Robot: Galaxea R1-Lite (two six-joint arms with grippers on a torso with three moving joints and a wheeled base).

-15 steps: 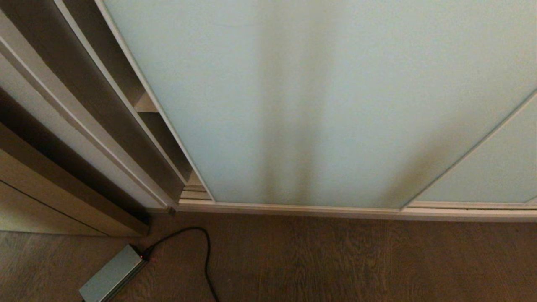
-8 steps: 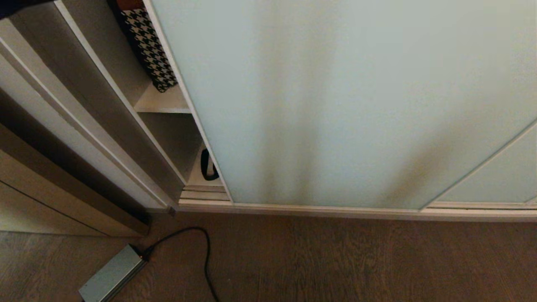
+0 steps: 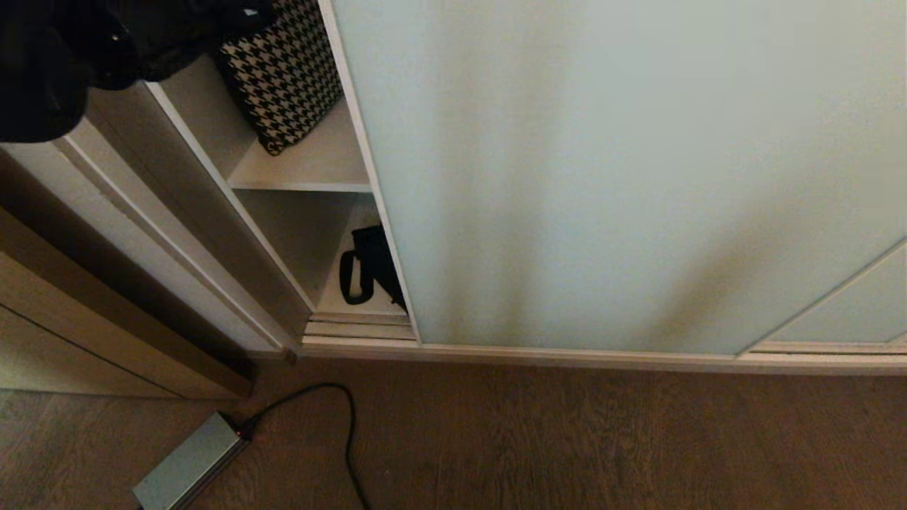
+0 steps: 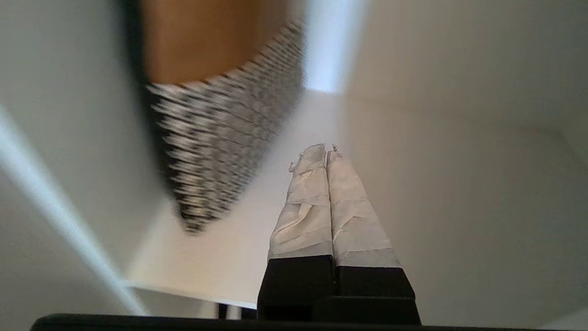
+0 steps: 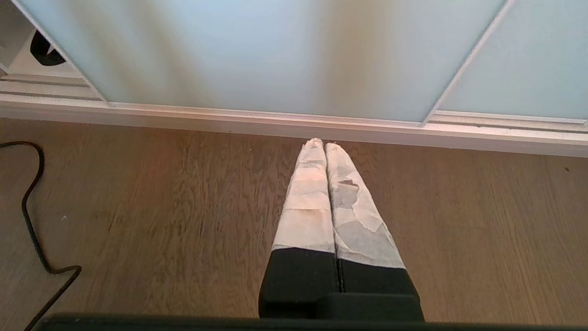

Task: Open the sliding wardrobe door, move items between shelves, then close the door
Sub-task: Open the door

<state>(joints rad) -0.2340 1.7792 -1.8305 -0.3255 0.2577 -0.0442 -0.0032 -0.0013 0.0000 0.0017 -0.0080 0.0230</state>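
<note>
Leaning beside the closed left pincer: houndstooth cushion.

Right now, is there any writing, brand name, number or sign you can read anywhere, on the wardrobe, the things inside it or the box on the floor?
None: no readable text in any view.
Pale mint-green frosted glass sliding door: plain.
Black-and-white houndstooth cushion: pattern only.
Floppy black fabric bag: no label visible.
Grey power brick: only a small red light, no lettering.

Grey power brick, black cable
</note>
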